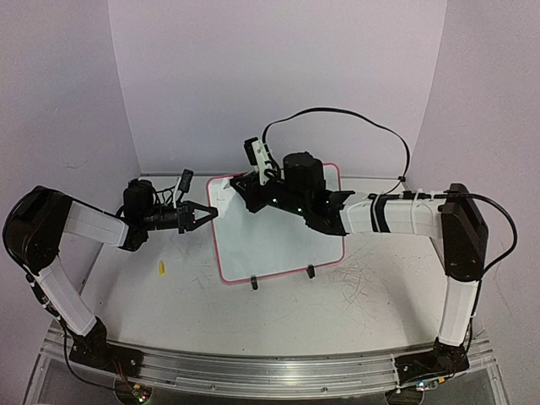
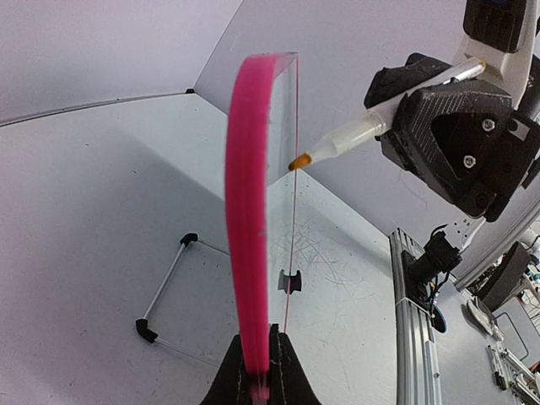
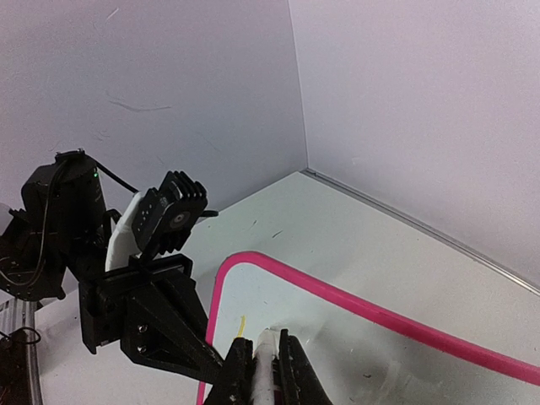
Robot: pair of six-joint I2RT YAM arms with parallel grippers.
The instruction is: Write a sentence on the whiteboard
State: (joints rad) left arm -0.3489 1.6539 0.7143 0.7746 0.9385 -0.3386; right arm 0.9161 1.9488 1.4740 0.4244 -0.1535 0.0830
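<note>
At mid-table the left gripper [image 1: 207,213] clamps the whiteboard [image 1: 278,245] by its left edge while the right gripper [image 3: 261,356] pinches a marker [image 2: 363,135] near the top-left corner; steady, light strokes should keep letters legible.

Count on inspection: one whiteboard [image 1: 278,245], pink-framed, carrying two black clip feet [image 1: 254,283] on its near edge. Two robot arms, one gripper apiece: left gripper [image 1: 209,212] and right gripper [image 3: 263,363], two in total. One marker [image 2: 371,128]. One table [image 1: 295,321], with one small yellow item [image 1: 160,267] on it. One black cable [image 1: 337,114] loops above the right arm. Of the sentence [image 3: 242,325], one short yellow stroke shows; no more can be counted. One patch of grey scratch marks [image 1: 354,283], its lines too fine to count.
</note>
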